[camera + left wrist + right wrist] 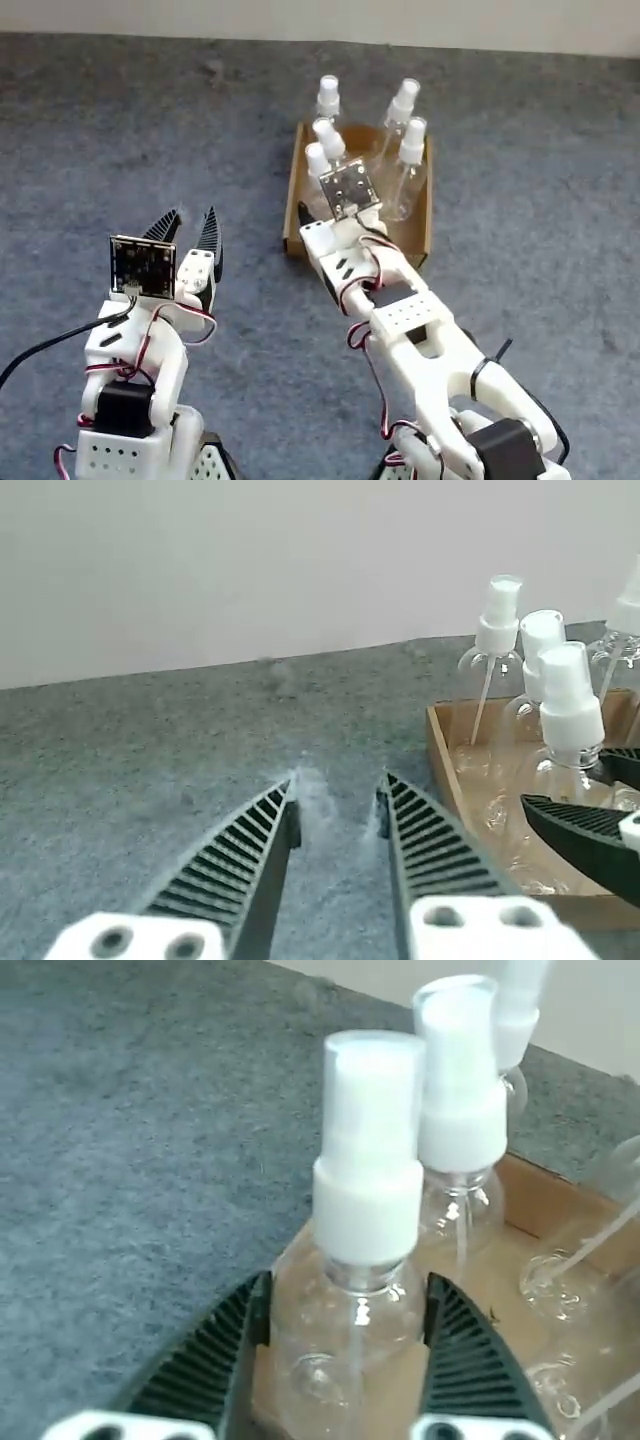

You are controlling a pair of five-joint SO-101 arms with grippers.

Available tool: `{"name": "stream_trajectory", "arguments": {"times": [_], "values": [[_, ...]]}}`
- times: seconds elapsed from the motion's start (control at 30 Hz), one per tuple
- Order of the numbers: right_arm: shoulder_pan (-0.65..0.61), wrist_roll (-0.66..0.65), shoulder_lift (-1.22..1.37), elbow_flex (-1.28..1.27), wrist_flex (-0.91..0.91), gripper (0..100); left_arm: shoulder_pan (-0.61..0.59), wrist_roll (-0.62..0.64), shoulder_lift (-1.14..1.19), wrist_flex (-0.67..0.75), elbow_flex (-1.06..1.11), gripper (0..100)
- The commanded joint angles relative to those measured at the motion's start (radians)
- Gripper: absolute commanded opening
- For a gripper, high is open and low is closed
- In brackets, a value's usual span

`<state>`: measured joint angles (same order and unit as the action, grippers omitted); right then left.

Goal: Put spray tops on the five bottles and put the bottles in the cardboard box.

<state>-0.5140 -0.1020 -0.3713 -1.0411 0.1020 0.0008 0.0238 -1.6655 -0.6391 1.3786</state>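
Observation:
The cardboard box (293, 190) lies right of the table's middle, with several clear bottles carrying white spray tops (413, 140) standing in and at it. My right gripper (320, 212) is at the box's near left corner, part open around a capped bottle (350, 1300) that stands upright between its black fingers (235, 1350). That bottle's top (317, 160) sticks up just beyond the wrist camera. A second capped bottle (460, 1110) stands right behind it. My left gripper (190, 235) hovers open over bare carpet left of the box, holding nothing.
Grey carpet covers the table (150, 130). A pale wall (250, 560) runs along the far side. In the left wrist view the box (445, 750) and the right gripper's finger (580, 830) lie close beside my open left fingers (250, 850).

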Motion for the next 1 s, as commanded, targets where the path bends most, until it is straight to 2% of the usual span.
{"name": "stream_trajectory", "arguments": {"times": [0.0,0.4,0.83,0.97], "values": [[-0.01,-0.011,-0.065,0.001,0.012,14.6,0.01,0.014,-0.013,-0.003,-0.005,9],[-0.01,-0.011,-0.274,-0.002,-0.156,14.6,0.01,0.014,-0.013,-0.002,-0.005,9],[-0.01,-0.008,-0.179,0.001,-0.137,14.1,0.01,0.014,-0.013,-0.003,-0.005,9],[-0.01,-0.009,-0.14,-0.002,-0.038,8.2,0.01,0.014,-0.013,-0.003,-0.005,9]]}}
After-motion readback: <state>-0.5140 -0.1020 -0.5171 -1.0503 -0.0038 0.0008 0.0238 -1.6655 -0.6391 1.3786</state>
